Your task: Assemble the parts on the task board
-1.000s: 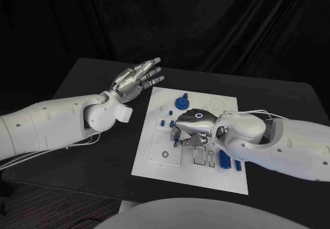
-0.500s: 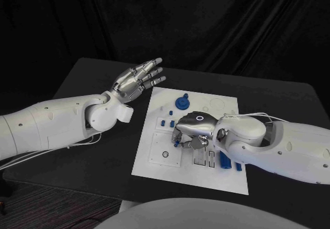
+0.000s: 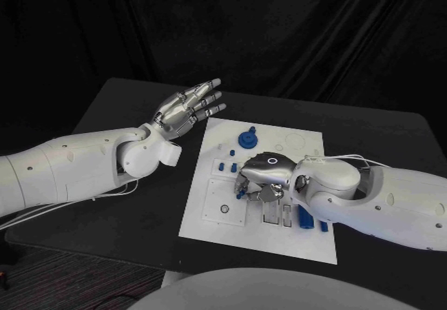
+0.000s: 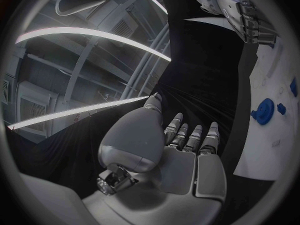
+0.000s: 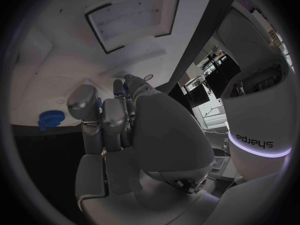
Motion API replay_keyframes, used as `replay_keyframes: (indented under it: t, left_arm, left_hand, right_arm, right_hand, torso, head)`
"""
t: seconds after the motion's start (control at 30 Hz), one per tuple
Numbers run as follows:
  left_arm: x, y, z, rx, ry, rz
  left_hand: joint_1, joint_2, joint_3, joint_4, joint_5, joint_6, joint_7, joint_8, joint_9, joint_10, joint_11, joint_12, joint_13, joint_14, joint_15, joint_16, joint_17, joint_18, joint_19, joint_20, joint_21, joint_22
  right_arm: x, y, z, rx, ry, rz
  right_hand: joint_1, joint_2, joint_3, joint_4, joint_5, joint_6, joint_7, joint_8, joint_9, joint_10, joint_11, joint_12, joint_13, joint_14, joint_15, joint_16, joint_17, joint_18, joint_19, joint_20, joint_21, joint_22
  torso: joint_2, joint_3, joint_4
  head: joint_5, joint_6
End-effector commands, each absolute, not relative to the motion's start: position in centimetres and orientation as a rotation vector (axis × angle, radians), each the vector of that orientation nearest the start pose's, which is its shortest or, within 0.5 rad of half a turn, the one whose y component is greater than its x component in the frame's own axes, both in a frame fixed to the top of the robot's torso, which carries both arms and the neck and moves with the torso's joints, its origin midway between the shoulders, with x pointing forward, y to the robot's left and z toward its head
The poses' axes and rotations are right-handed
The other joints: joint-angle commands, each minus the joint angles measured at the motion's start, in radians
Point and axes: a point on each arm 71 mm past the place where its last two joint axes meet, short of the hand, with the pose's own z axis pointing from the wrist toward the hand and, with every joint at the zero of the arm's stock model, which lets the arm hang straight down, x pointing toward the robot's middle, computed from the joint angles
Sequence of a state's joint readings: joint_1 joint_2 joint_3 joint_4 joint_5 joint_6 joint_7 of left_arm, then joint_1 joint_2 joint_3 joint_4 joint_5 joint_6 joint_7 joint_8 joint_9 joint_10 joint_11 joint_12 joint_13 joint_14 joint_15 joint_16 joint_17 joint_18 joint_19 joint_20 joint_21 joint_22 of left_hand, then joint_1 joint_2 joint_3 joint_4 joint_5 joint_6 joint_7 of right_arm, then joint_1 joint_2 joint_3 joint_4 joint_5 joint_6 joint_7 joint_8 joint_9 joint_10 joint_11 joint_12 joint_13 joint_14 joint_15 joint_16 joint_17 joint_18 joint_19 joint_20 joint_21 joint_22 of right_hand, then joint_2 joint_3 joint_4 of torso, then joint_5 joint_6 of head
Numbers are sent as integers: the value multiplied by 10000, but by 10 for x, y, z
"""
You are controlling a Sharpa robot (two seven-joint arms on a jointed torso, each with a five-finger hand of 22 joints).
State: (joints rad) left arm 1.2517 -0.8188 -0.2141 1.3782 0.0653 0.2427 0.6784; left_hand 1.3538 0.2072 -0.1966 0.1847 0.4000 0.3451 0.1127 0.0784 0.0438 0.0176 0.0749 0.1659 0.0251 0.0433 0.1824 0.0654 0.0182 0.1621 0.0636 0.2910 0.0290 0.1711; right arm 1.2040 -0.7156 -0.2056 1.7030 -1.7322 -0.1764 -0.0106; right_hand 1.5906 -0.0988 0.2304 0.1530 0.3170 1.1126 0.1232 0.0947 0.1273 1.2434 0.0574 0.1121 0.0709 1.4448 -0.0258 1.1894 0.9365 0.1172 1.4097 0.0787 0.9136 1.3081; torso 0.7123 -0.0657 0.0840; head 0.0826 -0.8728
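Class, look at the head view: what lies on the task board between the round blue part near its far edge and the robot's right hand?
In the head view, small upright blue parts stand on the task board between the round blue part and the right hand.

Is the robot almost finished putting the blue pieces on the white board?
Not yet. A blue round piece stands at the far end of the board. The right hand is down over the middle, fingers at a small blue piece. Long blue pieces lie loose. The left hand waits, open.

Probably a lab: black-draped backdrop [image 3: 280,45], exposed ceiling ducting [image 4: 94,50].
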Motion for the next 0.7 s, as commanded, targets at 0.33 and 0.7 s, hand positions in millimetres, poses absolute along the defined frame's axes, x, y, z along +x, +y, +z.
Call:
replay_keyframes:
  t: [0.33, 0.7]
  left_arm:
    - [487, 222, -198, -9542, 13887, -20999]
    - [487, 221, -199, -9574, 13982, -20983]
  left_hand:
    - [15, 145, -16, -42, 71, 29, -4, 71, 7, -25, 64, 18, 7, -28, 78, 30, 0, 96, 38, -8, 13, -22]
    - [20, 184, -2, -41, 91, 62, 10, 90, 13, -26, 71, 22, 7, -29, 80, 33, 1, 96, 41, -8, 12, -21]
  right_arm:
    - [393, -80, -230, -7771, 17168, 8600]
    - [390, -77, -228, -7835, 17009, 8833]
  right_hand:
    - [-228, -132, 79, 69, -154, -282, 106, -218, -66, -223, 109, -110, -14, -164, 112, -199, -216, -31, -165, 49, -431, 1100]
    - [-226, -117, 116, 31, -202, -98, 69, -125, -18, -221, 95, -71, 14, -214, 114, -207, -227, -21, -209, 67, -458, 1094]
  torso:
    - [0, -3, 1]
    - [0, 1, 2]
  head:
    - [24, 2]
    - [46, 2]
